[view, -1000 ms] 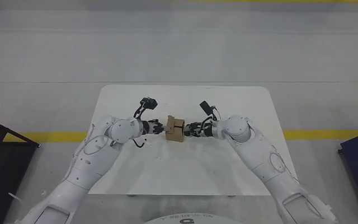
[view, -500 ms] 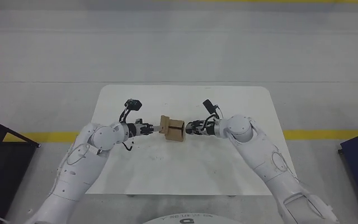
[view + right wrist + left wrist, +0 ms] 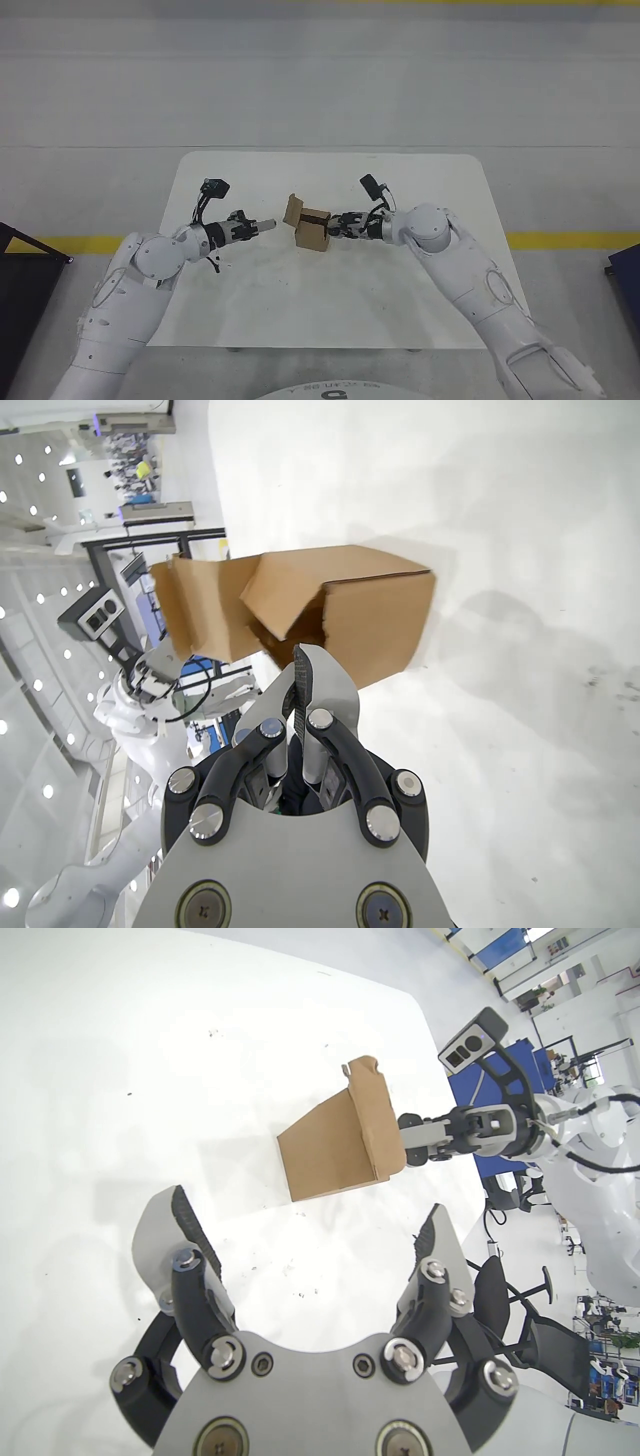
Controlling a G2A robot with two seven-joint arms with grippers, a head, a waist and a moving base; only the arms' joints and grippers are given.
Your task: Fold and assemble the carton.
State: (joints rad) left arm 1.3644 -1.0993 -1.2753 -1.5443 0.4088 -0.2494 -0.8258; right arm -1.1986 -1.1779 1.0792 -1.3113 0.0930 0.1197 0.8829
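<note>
A small brown carton (image 3: 311, 230) is at the middle of the white table (image 3: 400, 290), tilted, with one flap (image 3: 293, 209) standing open on its left side. My right gripper (image 3: 336, 225) is shut at the carton's right edge. In the right wrist view its fingers (image 3: 300, 660) hold nothing, their tips at the carton's open end. My left gripper (image 3: 268, 226) is open, a short way left of the carton and apart from it. In the left wrist view it (image 3: 305, 1218) holds nothing, and the carton (image 3: 340, 1158) lies beyond it.
The white table top has bare room all around the carton. Grey floor with a yellow line lies beyond the table's edges. A blue object (image 3: 628, 270) stands off the table at the far right.
My left gripper has let go of the carton and drawn back to the left, now open. The carton's left flap has swung outward. The right gripper stays shut at the carton.
</note>
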